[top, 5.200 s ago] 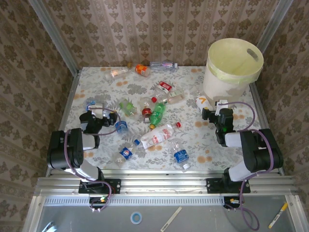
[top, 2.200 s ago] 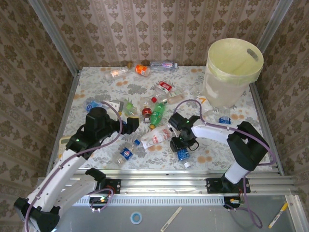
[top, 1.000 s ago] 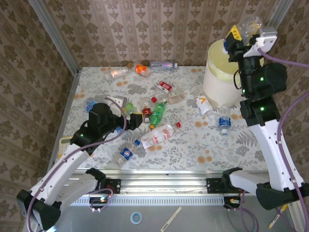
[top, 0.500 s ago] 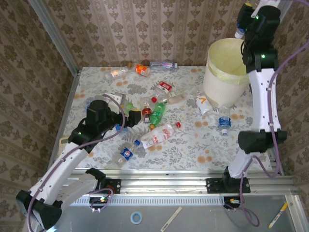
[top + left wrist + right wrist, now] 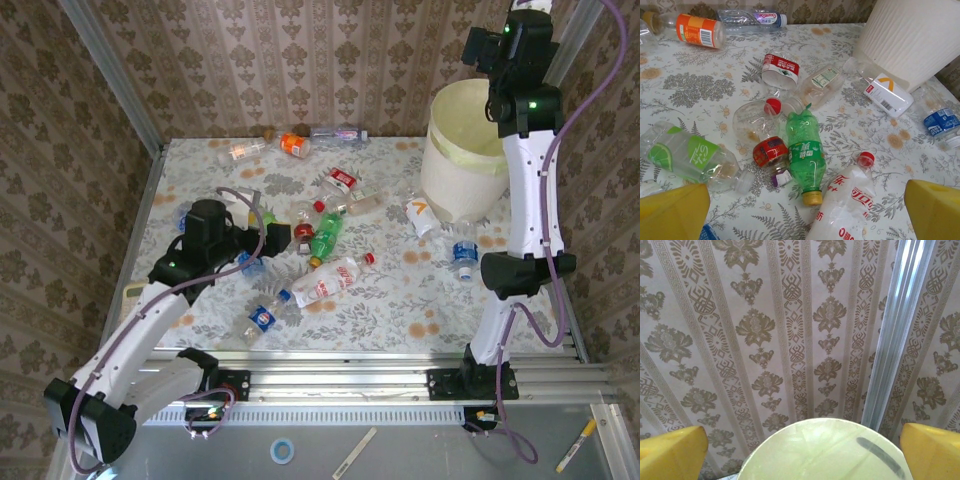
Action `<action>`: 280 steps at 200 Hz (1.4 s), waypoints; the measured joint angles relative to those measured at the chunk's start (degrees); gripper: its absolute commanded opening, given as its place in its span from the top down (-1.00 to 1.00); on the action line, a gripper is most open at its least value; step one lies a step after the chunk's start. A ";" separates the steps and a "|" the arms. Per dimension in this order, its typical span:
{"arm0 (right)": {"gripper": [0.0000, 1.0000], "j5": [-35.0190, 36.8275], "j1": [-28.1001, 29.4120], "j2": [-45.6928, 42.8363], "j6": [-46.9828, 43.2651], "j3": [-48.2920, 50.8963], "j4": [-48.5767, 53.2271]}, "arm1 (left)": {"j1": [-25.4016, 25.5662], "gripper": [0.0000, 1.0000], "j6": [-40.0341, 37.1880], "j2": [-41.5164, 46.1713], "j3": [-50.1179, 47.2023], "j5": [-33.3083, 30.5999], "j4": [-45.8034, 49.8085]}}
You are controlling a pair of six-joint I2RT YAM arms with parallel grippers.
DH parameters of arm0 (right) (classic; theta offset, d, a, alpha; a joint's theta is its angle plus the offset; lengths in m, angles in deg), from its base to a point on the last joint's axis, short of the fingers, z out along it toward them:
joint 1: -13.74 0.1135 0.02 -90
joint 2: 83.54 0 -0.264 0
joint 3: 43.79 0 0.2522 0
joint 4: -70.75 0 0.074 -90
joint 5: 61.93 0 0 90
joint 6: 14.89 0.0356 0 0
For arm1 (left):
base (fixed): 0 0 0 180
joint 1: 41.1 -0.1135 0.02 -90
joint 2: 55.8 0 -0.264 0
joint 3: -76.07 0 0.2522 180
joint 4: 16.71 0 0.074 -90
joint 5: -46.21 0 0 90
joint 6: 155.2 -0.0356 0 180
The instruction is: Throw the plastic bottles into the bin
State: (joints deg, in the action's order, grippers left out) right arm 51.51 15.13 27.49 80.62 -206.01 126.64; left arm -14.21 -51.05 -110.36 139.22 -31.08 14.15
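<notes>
The right gripper (image 5: 482, 45) hangs high above the bin (image 5: 445, 150) in the far right corner, its fingers wide apart and empty, so a drop should land inside. The left gripper (image 5: 802, 215), also spread and empty, hovers well above the plastic bottles (image 5: 330, 278) mid-table, facing the green bottle (image 5: 805, 150). Neighbouring bottles leave little room around it.

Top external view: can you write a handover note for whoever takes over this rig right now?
Left end effector: open, empty, hovering over the middle cluster by the green bottle.
Right end effector: open, empty, raised above the bin.
Bottles: many lie scattered on the table, including an orange bottle at the far edge and a blue-labelled bottle beside the bin.
Done: cannot tell what is in the bin.
Left: pick up each bottle on the table and drop it in.
</notes>
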 measured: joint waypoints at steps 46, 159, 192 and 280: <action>-1.00 -1.86 0.00 -1.29 -2.12 2.97 -0.55 | 0.00 -1.00 -0.52 0.04 0.42 0.92 0.00; -1.00 -13.84 -4.70 -19.50 -6.84 38.75 -22.14 | -2.21 -1.00 -0.70 1.79 0.42 1.46 -1.27; -1.00 -20.02 -9.70 -19.91 -3.04 39.04 -22.73 | -2.25 -1.00 -0.70 1.68 0.42 1.51 -1.90; -1.00 -28.85 -13.03 -19.80 2.64 37.11 -22.69 | -2.25 -1.00 -0.70 -0.09 0.42 2.38 -2.47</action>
State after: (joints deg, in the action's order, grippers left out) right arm 22.66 2.10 7.68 83.27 -168.90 103.95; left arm -16.46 -51.75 -110.45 139.63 -28.69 11.68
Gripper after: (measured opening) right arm 0.999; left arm 0.997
